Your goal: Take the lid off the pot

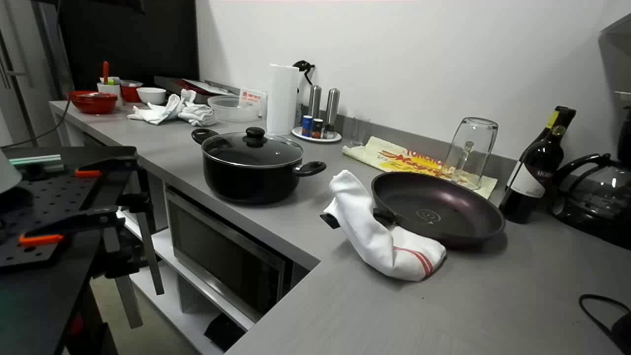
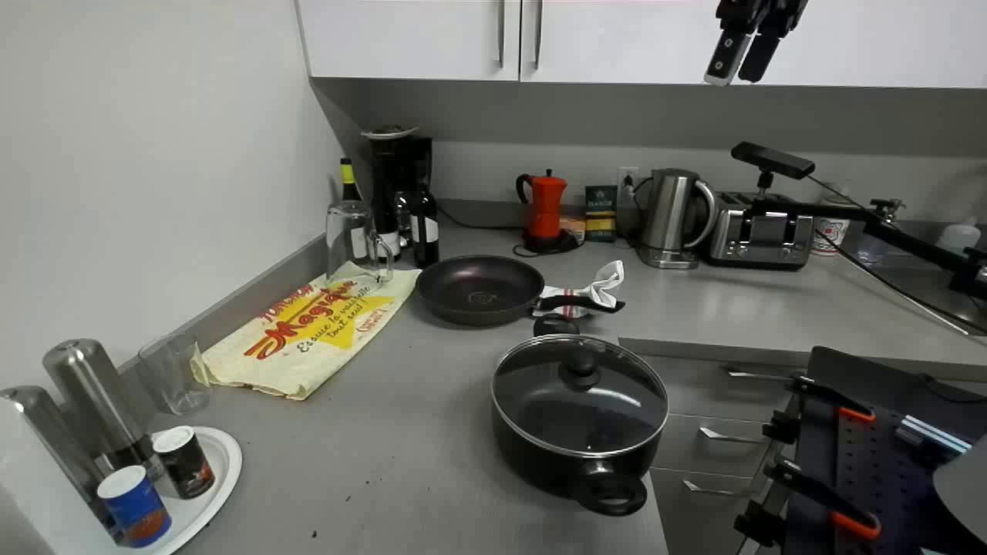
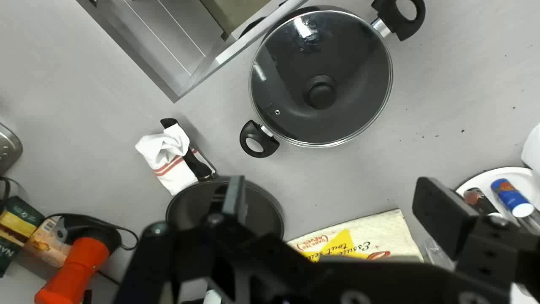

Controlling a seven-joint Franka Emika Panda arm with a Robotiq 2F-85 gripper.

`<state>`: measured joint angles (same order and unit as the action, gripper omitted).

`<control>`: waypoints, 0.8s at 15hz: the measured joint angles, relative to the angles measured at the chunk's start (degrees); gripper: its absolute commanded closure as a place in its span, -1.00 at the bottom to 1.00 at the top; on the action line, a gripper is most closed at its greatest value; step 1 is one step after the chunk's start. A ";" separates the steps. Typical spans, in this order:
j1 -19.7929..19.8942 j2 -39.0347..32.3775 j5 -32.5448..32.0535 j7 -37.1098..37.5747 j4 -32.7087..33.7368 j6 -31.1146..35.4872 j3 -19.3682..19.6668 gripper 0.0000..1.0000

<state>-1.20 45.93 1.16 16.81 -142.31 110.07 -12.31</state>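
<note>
1. Lid (image 2: pixel 581 405): of dark glass, with metal rim and small black knob, lying flat on the pot (image 1: pixel 249 182) and covering it completely.
2. Pot: black, with two short handles, standing on the grey counter (image 2: pixel 370 478), close to its edge.
3. Gripper (image 2: pixel 733 75): above the counter, well apart from the lid, with jaws wide, as seen in the wrist view.
4. Near the pot, but apart: black frying pan (image 2: pixel 480 287), with handle against a white red-striped cloth (image 1: pixel 362 231).
5. Near the wall (image 2: pixel 154 193): yellow printed cloth (image 2: pixel 308 335), with a glass mug (image 1: pixel 473 143) standing on it.
</note>
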 measured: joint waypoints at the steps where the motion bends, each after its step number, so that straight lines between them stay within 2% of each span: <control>1: 0.00 0.01 0.00 0.00 0.05 0.02 0.00 -1.00; 12: -0.27 -0.81 -0.03 -0.11 -0.06 0.36 -0.30 -1.00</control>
<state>-1.47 45.12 1.13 16.70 -142.37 110.44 -12.60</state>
